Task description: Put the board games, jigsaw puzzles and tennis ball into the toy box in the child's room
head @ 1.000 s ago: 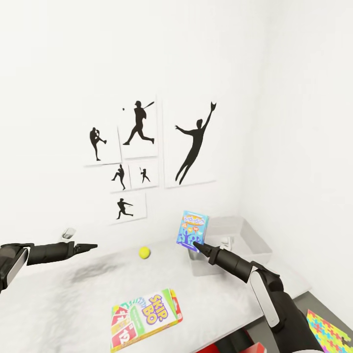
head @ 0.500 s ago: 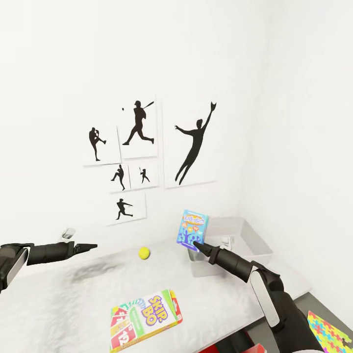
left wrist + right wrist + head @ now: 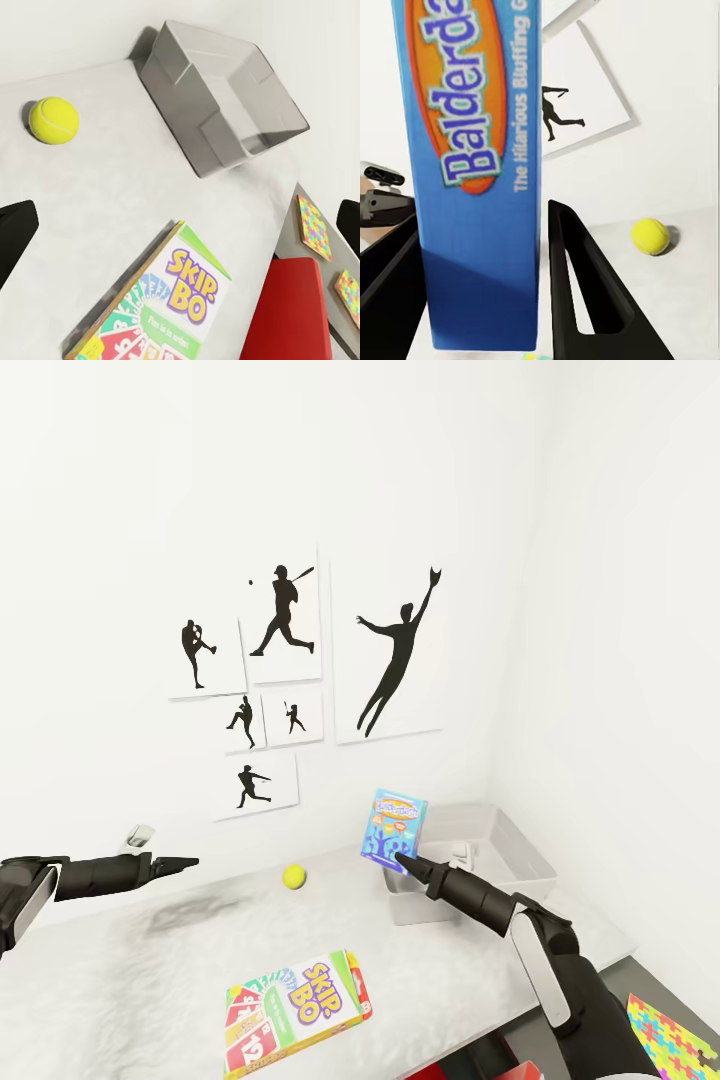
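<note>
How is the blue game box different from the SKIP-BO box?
The blue game box stands upright in the air, pinched in the right gripper near the toy box; the SKIP-BO box lies flat on the table, untouched. The blue one is mostly blue and lettered Balderdash; SKIP-BO is white, green and red. Both are thin rectangular game boxes, not yet in the toy box.

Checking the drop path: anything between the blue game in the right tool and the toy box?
Nothing visible. The right tool holds the blue game upright, above the toy box's near-left corner; the box looks empty.
</note>
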Controlling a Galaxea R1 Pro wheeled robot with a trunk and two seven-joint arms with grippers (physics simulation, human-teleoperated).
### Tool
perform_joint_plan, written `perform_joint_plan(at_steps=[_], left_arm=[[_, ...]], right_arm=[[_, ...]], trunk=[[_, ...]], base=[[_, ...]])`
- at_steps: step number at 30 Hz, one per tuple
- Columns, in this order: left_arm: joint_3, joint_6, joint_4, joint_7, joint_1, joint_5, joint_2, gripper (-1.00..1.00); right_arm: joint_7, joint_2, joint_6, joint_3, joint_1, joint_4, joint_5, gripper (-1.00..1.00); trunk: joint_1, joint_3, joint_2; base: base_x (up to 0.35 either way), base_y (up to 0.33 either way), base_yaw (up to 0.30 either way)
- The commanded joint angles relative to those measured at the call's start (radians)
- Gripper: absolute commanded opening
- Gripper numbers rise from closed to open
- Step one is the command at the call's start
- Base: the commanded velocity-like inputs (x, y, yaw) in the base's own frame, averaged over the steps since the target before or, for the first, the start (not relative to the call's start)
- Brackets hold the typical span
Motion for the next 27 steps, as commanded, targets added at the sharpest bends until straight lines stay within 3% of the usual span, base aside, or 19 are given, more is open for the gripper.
perform_joint_plan(at_steps=[1,8,11,14,21,27], left_arm=[[0.000,0.010,0.000,-0.002,0.000,0.003,0.000,1.00],[-0.001,0.010,0.000,-0.002,0.000,0.004,0.000,1.00],[-0.001,0.009,0.000,-0.001,0.000,0.004,-0.005,1.00],[-0.001,0.009,0.000,-0.002,0.000,0.003,-0.014,1.00],[-0.001,0.008,0.000,-0.002,0.000,0.003,-0.017,1.00],[-0.001,0.002,0.000,-0.004,0.000,0.003,-0.017,1.00]], right_arm=[[0.001,0.000,0.009,-0.001,0.000,0.000,-0.008,-1.00],[-0.010,0.000,0.060,-0.009,-0.001,0.002,-0.015,-1.00],[-0.019,0.000,0.167,-0.018,-0.023,-0.001,-0.014,-1.00],[-0.070,0.000,0.305,-0.034,-0.119,0.001,-0.014,-1.00],[-0.161,0.000,0.454,-0.056,-0.264,0.002,-0.017,-1.00],[-0.208,-0.001,0.508,-0.068,-0.327,0.005,-0.016,-1.00]], trunk=[[0.000,0.000,-0.001],[0.000,0.000,-0.001],[0.000,0.000,-0.001],[0.000,0.000,-0.001],[0.000,0.000,-0.001],[0.000,0.000,-0.001]], base=[[0.000,0.000,0.000],[0.000,0.000,0.000],[0.000,0.000,0.000],[0.000,0.000,0.000],[0.000,0.000,0.000],[0.000,0.000,0.000]])
